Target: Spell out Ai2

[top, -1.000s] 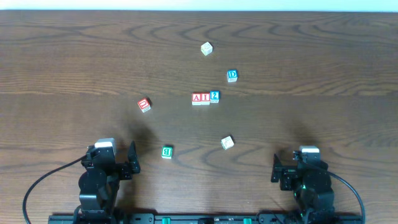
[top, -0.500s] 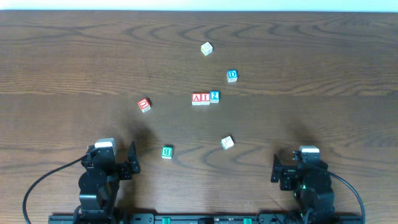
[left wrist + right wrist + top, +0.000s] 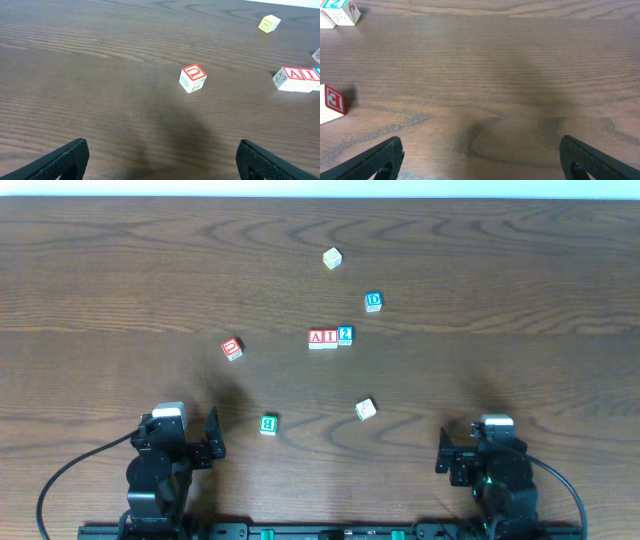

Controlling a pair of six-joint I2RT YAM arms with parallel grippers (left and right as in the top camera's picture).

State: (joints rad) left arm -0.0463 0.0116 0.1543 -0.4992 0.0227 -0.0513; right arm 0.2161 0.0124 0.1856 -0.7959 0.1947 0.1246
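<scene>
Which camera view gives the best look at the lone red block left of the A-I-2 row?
The left wrist view: the red block sits whole and large near the centre, top face visible. The overhead view shows it whole but tiny. The right wrist view does not appear to include it.

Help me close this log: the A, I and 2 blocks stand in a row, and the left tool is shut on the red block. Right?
No. The left wrist view shows the left tool open and empty, the red block lying apart on the table. The A block, I block and 2 block do stand in a row.
</scene>
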